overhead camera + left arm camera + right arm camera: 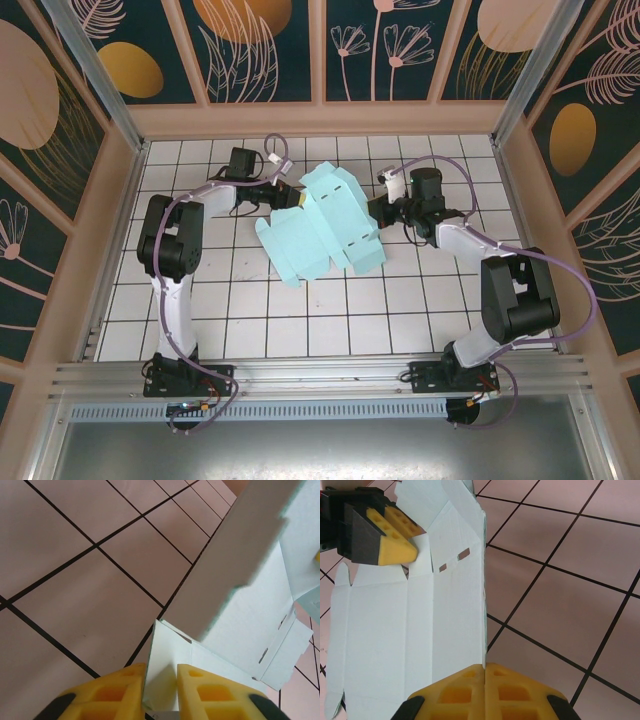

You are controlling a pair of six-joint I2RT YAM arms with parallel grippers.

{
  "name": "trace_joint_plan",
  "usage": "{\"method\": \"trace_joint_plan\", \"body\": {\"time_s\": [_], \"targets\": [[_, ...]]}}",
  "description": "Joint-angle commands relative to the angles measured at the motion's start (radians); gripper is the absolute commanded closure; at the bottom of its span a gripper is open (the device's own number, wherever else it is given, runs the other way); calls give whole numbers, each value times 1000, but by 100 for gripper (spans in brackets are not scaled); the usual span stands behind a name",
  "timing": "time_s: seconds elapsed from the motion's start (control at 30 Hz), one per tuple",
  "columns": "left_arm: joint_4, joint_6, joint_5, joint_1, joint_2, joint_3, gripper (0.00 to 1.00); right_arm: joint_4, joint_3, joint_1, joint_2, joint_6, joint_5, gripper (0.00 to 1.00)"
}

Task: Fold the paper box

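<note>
Paper box (325, 230) is mid-tabletop (250, 310), an unfolded cut-out strung between the two arms and partly lifted and buckled, not lying flat. Right end effector (484, 687): fingers pressed together, with the card's right edge running straight into the seam, so it's clamped on the box. Left end effector (161, 690): fingers a little apart, straddling a small flap on the left side; can't tell if it's actually pinching. Main risks as I see them: both holds are edge-only on thin card, so if the arms pull apart it could slip out or tear at the slots. If they push together, it could crease off the score lines. If the left closes on nothing, the sheet would hang from one edge. Long axis is hard to call with the buckle. From above it looks roughly far-to-near, skewed, with the near end swung right and flapped edges at both ends.
</note>
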Motion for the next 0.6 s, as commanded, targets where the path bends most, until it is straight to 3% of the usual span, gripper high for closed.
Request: {"method": "trace_joint_plan", "body": {"time_s": [0.0, 0.2, 0.33, 0.57], "targets": [[15, 4, 32, -1, -15, 10, 84, 5, 25, -5, 2, -4, -15, 100], [52, -5, 32, -2, -39, -16, 87, 2, 28, -4, 9, 12, -6, 100], [84, -27, 26, -2, -51, -40, 70, -1, 30, -1, 12, 15, -3, 100], [85, -40, 12, -2, -67, -42, 78, -5, 28, 0, 17, 17, 4, 100]]}}
